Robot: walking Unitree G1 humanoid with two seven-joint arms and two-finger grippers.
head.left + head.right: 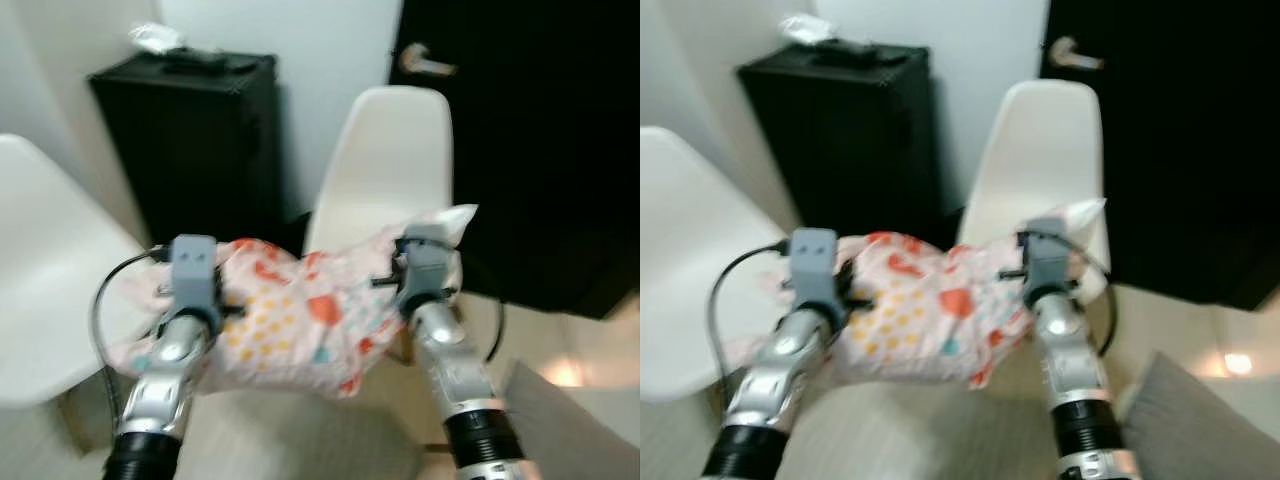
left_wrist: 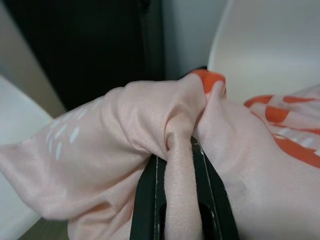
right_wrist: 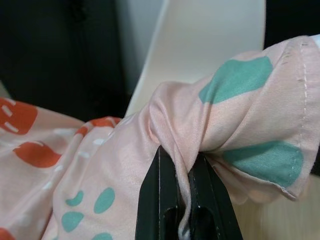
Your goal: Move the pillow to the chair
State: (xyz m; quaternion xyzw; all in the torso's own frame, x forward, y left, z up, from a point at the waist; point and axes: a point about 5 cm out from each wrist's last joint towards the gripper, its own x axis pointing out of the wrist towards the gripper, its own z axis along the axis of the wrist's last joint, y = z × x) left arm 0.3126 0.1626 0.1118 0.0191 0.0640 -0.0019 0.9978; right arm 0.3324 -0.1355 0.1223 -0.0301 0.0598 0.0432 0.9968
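My left gripper [image 2: 179,200] pinches pillow [image 1: 300,315] fabric | right gripper [image 3: 184,200] likewise | pillow hangs between them before the chair [image 1: 390,160] | fingertips buried in folds, head views blurred

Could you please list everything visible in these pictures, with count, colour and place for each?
pillow: one, pink with orange and teal print, held up between both grippers
chair: one, white, straight ahead behind the pillow
second chair: one, white, on the left
case: one, black, by the wall
door: one, dark, with metal handle, on the right
left gripper: jaws pinching pillow fabric
right gripper: jaws pinching pillow fabric
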